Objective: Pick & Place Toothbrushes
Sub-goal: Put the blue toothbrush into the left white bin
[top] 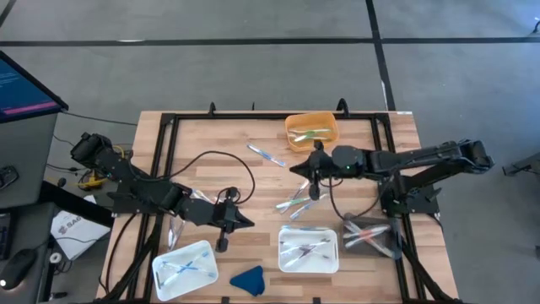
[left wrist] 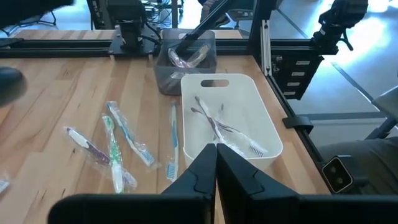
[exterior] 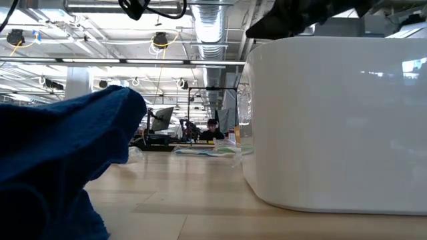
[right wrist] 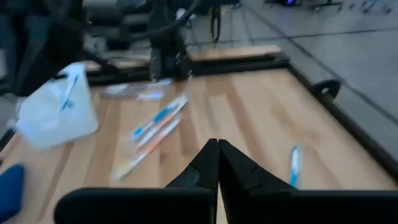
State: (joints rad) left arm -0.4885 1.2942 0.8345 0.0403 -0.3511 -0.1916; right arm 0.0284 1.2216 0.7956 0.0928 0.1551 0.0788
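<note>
Toothbrushes (top: 297, 203) lie scattered over a wooden table (top: 354, 169), some of them in a loose bunch at its middle, wrapped in clear plastic. One more toothbrush (top: 267, 155) lies alone, farther back and to the left of the bunch. Others are sorted into four containers: an orange bin (top: 312, 131) at the far edge, a white tray (top: 309, 249) at the near middle, a second white tray (top: 183, 268) at the near left, and a dark clear bin (top: 373, 236) at the near right.

Both arms hang over the table holding nothing. The left gripper (top: 245, 222) points toward the middle from the left side, just left of the middle white tray, its jaws pressed together; its own camera shows the closed fingers (left wrist: 214, 171) above the near end of that tray, with four wrapped brushes on the wood beside it. The right gripper (top: 297, 168) reaches in from the right, poised near the orange bin and just behind the central bunch, its jaws likewise shut tight (right wrist: 217, 163).

A black cable (top: 205, 160) loops across the left half of the table. A blue cloth (top: 247, 279) sits at the near edge between the two white trays, filling the left of the low view.
</note>
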